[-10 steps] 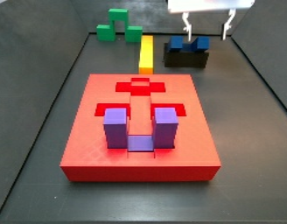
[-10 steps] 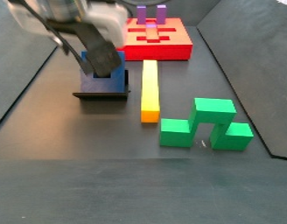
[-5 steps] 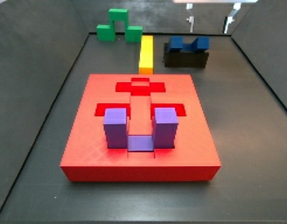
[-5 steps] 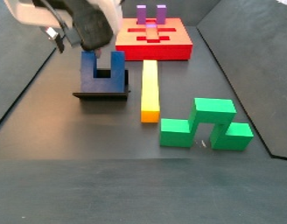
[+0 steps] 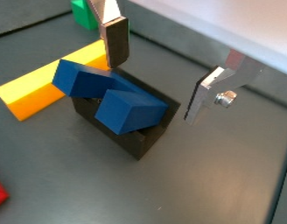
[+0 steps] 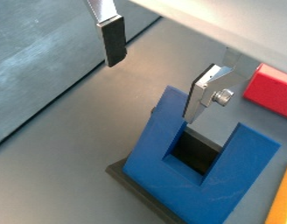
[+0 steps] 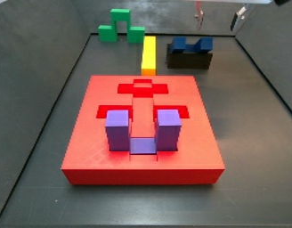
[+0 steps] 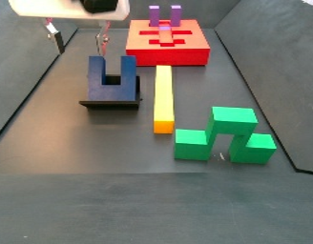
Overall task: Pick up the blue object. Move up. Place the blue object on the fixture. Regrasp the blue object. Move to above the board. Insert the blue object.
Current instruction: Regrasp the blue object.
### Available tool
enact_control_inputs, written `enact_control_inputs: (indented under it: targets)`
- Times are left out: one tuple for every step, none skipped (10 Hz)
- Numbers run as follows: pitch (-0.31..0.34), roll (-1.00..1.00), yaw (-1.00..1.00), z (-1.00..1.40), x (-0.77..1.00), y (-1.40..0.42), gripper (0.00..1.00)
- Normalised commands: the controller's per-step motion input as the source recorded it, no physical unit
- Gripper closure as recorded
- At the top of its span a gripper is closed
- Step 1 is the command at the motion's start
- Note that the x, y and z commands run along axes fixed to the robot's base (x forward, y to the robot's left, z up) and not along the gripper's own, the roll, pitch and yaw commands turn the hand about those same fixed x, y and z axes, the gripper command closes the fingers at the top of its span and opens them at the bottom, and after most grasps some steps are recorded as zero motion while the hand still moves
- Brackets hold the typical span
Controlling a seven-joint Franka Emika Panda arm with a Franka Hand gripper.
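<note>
1. The gripper (image 5: 170,74) hangs above the blue object (image 5: 108,96) with its jaws spread wide and nothing between them; both fingers are clear of the block.
2. The blue object sits on the fixture (image 5: 143,140), prongs pointing up. In a side view, the blue object (image 8: 112,77) stands on the fixture's (image 8: 111,102) dark base, left of the yellow bar (image 8: 163,97).
3. Only a wrist view shows the slot between the prongs from above (image 6: 202,156), with one finger (image 6: 209,90) over it and the other finger (image 6: 111,40) well off to the side.
4. In a side view, only the fingertips of the gripper (image 7: 220,15) enter at the top edge, above the blue object (image 7: 192,43) and fixture (image 7: 191,60); the arm is cut off.
5. The side views alone show the board (image 7: 89,148) whole, with a purple U-shaped block (image 7: 143,130) seated in a recess; a wrist view catches only a red corner (image 6: 272,89).
6. The green blocks (image 8: 224,134) lie near the yellow bar's end, apart from the fixture. In a wrist view only a green sliver (image 5: 83,13) shows.
</note>
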Motion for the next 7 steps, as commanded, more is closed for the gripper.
enact_control_inputs:
  targets:
    - [0.0,1.0,0.32,-0.04,0.0,-0.18,0.0]
    - [0.0,1.0,0.31,-0.03,0.0,-0.19,0.0]
    - [0.0,1.0,0.31,-0.03,0.0,-0.18,0.0]
    - [0.0,1.0,0.33,0.0,0.0,-0.14,0.0]
    - [0.009,1.0,0.34,-0.01,0.0,-0.14,0.0]
    - [0.0,1.0,0.31,-0.07,0.0,-0.2,0.0]
    - [0.0,1.0,0.26,-0.19,0.06,-0.27,0.0]
